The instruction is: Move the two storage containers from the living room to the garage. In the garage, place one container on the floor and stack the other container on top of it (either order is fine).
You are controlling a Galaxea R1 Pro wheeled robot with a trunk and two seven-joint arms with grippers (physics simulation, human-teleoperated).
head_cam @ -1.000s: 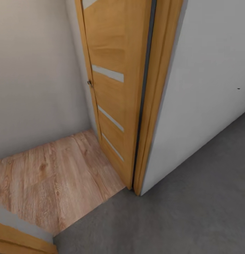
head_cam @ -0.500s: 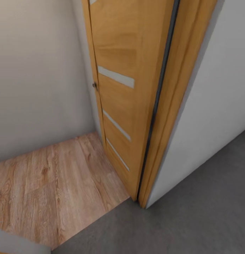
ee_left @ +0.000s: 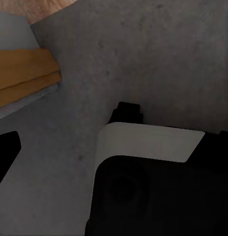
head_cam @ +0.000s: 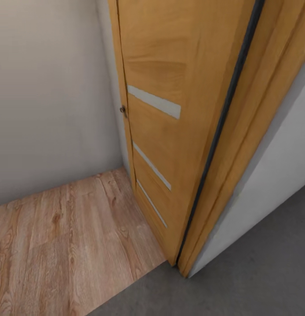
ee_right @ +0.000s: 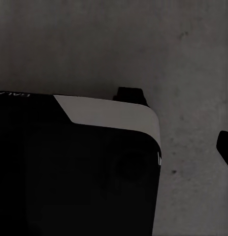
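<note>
Garage floor [head_cam: 258, 281]: we see grey concrete meeting wood planks [head_cam: 60, 245].
Door [head_cam: 170, 109]: open, upright.
Claws: we cannot tell their state.

No readable text, label, brand, number or sign appeared in any view, except a few letters on the robot's body. In the right wrist view, a faint row of pale marks sat along the top edge of the robot's black-and-white body [ee_right: 74, 162], reading like 'GALA'. The wooden door [head_cam: 170, 109], its frame, the walls and both floors carried no lettering.
</note>
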